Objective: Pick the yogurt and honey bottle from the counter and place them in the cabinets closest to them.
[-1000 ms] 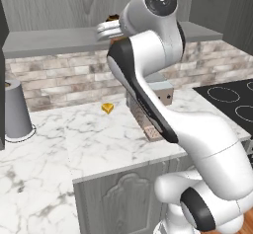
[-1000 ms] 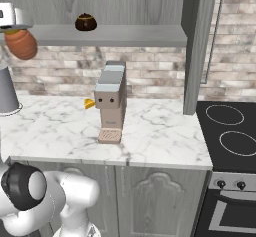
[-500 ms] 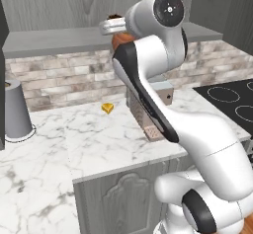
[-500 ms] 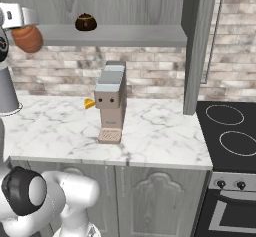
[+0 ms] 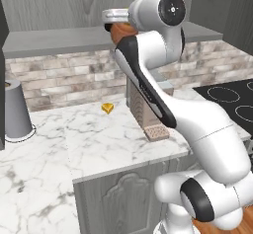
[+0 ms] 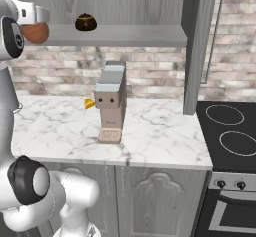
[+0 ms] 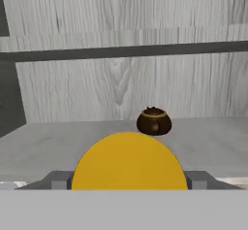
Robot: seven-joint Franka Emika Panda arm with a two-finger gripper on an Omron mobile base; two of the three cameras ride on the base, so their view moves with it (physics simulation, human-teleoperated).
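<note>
My pincer (image 7: 128, 185) grips the honey bottle (image 7: 129, 160) at the cabinets' shelf (image 7: 213, 144) lip; I'd ease forward, keeping the brown pot (image 7: 154, 121) (twelve o'clock) clear.

I see the honey bottle (image 7: 129, 160) held between my gripper (image 7: 129, 178) fingers, up at the front edge of the cabinets' (image 6: 125, 1) shelf base. On that shelf, a round pot (image 7: 154, 121) sits behind the bottle and slightly to its right, near the back wall. Below, on the counter (image 6: 160, 141), a boxy appliance (image 6: 112, 102) stands near the back wall, roughly midway along. A small wedge (image 6: 89, 103) lies just left of it. Towards the counter's left end, by the back wall, I see a tall upright container (image 5: 17, 111). A stove (image 6: 231, 136) adjoins the counter's right end, and a vertical cabinet panel (image 6: 196, 46) comes down onto the counter's right rear corner.
</note>
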